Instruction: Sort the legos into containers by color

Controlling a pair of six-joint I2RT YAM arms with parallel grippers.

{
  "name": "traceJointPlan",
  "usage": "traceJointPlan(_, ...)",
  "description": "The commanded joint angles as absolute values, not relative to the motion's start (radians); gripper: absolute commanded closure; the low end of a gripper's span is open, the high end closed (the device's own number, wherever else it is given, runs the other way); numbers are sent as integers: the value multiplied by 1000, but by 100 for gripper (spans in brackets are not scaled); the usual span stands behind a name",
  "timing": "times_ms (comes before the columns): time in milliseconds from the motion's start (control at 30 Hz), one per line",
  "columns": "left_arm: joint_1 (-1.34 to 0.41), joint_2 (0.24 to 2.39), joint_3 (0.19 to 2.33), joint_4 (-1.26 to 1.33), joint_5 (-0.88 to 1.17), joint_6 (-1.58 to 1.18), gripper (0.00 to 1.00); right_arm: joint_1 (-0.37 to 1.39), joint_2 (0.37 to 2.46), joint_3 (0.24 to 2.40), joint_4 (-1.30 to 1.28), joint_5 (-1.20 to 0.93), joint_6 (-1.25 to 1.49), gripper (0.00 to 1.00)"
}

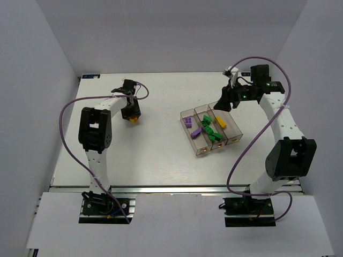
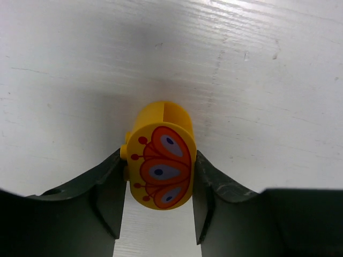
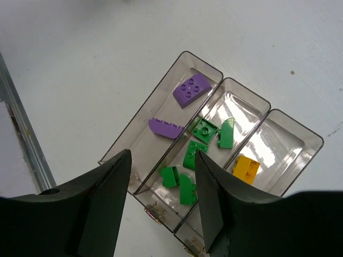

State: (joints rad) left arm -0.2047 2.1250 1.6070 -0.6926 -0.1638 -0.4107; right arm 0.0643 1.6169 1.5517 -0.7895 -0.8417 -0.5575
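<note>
My left gripper (image 1: 132, 118) is shut on a yellow brick (image 2: 161, 155) with an orange and red printed pattern, held just above the white table at the left; the brick also shows in the top view (image 1: 133, 120). The three joined clear bins (image 1: 199, 151) stand at the centre right. The left bin holds two purple bricks (image 3: 192, 90), the middle bin several green bricks (image 3: 195, 154), the right bin one yellow brick (image 3: 246, 168). My right gripper (image 3: 161, 201) is open and empty, hovering above the bins' far end (image 1: 228, 100).
White walls close in the table on the left, right and back. A metal rail (image 1: 177, 187) runs along the table's near edge. Purple cables loop beside both arms.
</note>
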Motion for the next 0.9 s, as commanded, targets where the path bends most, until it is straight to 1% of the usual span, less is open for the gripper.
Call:
traceJointPlan(0,-206,2095,1634,-663,-111,-402,61,55,1594,1539,-765,-887,-558,44)
traceJointPlan(67,-206,2066,1603,-649,-92,-406,68,55,1586,1526,-758,-885,-558,45)
traceJointPlan(100,-206,2051,1592,-634,-71,-410,74,57,1576,1522,-756,-884,-558,46)
traceJointPlan(167,-215,1993,1560,-612,-34,-417,79,57,1566,1503,-744,-874,-549,47)
traceJointPlan(200,-224,1971,1549,-579,-9,-420,80,55,1551,1494,-730,-862,-532,51)
traceJointPlan(233,-224,1944,1540,-557,73,-420,83,57,1542,1482,-701,-810,-503,56)
traceJointPlan(267,-236,1924,1523,-534,122,-443,84,57,1528,1464,-610,-770,-456,62)
traceJointPlan(300,-251,1884,1508,-465,173,-469,85,55,1496,1418,-556,-720,-354,79)
traceJointPlan(333,-273,1866,1476,-425,271,-523,86,57,1483,1396,-464,-630,-312,86)
traceJointPlan(367,-290,1850,1468,-381,311,-553,86,52,1467,1375,-463,-599,-284,93)
traceJointPlan(400,-307,1835,1462,-306,348,-581,86,51,1441,1340,-395,-568,-247,100)
traceJointPlan(433,-325,1835,1462,-270,391,-606,87,51,1428,1326,-368,-511,-232,100)
traceJointPlan(500,-388,1851,1492,-189,495,-678,87,51,1413,1307,-325,-477,-197,100)
traceJointPlan(567,-429,1902,1528,-152,585,-742,87,45,1414,1308,-318,-434,-170,100)
traceJointPlan(600,-489,1967,1589,-103,633,-796,87,38,1420,1312,-318,-428,-132,100)
traceJointPlan(667,-521,1989,1627,-71,658,-814,86,35,1416,1312,-316,-439,-129,100)
traceJointPlan(767,-570,2077,1683,-8,705,-891,85,29,1396,1293,-308,-449,-120,100)
traceJointPlan(867,-604,2176,1808,28,730,-937,84,26,1381,1282,-308,-453,-123,100)
